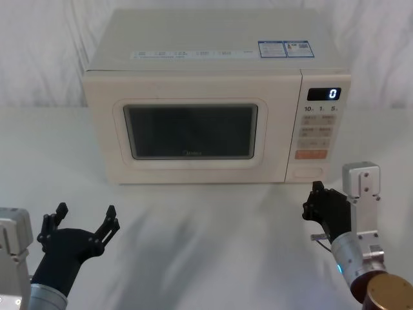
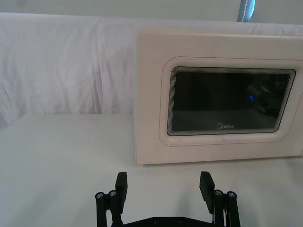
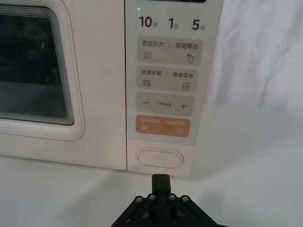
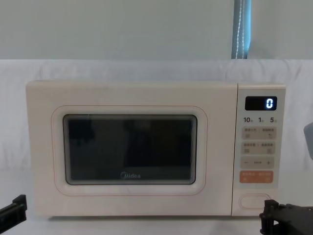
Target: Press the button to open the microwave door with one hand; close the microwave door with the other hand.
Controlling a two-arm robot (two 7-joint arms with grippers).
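- While the microwave door (image 1: 191, 132) sits shut and flush with the oven front, it fills the centre of the head view, its long axis running left to right and its dark window facing the camera.
- Low on the control panel, at the oven's lower right corner, lies the button (image 1: 308, 172), a cream oval with its long axis horizontal, just under the orange key (image 1: 310, 154).
- Above those keys the display (image 1: 324, 93) reads 0.
- At the lower right of the head view the right gripper (image 1: 316, 194) is held close in front of the button, near it but not touching; its arm rises from the bottom right corner and points toward the panel.
- Seen from the right wrist, its jaws are clenched together into one narrow tip aimed at the oval.
- At the lower left of the head view the left gripper (image 1: 86, 216) hovers over the white surface (image 1: 213, 245), well apart from the oven, its jaws released and spread wide, pointing toward the door's left part.
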